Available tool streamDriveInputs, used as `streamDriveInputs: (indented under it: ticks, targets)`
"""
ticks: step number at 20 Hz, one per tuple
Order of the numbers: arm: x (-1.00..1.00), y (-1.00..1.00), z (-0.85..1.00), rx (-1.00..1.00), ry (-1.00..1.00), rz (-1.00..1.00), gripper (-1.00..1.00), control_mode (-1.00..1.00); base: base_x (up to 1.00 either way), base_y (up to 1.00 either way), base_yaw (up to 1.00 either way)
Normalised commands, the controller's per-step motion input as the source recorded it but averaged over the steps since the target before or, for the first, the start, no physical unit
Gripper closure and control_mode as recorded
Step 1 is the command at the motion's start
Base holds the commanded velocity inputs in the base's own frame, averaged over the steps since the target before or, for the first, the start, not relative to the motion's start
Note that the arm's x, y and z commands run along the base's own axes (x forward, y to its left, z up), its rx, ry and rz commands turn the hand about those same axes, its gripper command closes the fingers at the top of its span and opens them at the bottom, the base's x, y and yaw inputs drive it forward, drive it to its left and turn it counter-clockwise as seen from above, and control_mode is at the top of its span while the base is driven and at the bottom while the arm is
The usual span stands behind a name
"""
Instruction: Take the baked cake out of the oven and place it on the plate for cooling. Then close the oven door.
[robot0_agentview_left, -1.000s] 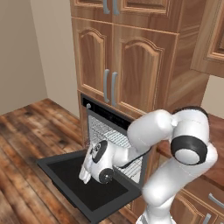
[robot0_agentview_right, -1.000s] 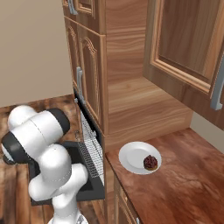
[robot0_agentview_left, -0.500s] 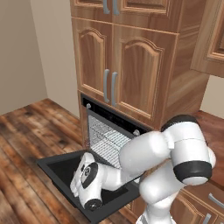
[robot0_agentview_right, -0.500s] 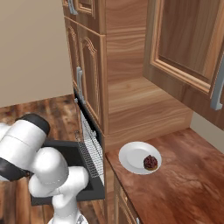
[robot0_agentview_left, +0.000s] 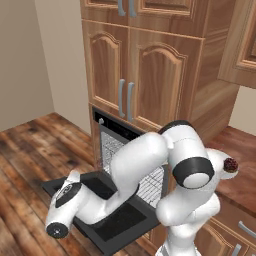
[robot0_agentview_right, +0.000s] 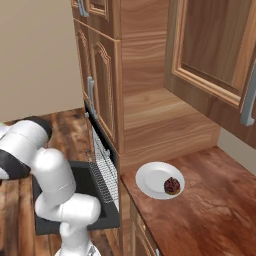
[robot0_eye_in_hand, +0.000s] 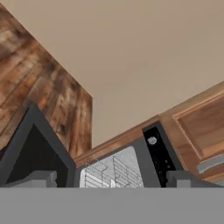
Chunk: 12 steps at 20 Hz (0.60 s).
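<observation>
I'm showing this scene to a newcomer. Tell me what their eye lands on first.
First, the big white arm bent low over the oven door, which lies folded down, open, above the wooden floor. Next, the baked cake, a dark lump sitting on the plate on the counter beside the oven. Wire racks show inside.

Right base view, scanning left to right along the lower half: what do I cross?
Robot arm → open oven door → wire racks → plate → baked cake, sitting on the plate's right part → bare wooden counter.
</observation>
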Motion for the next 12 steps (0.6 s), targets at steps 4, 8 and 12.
streamDriveInputs:
  ticks: [4,8,12]
  targets:
    - [-0.30,0.74,-0.16,-0.10,0.00,-0.28,-1.00,-1.00,0.00,0.00,0.00]
    - [-0.24,0.57,-0.52,-0.15,0.00,-0.32,-1.00,-1.00,0.00,0.00,0.00]
    - [-0.32,0.48,-0.68,-0.18,0.00,-0.32,-1.00,-1.00,0.00,0.00,0.00]
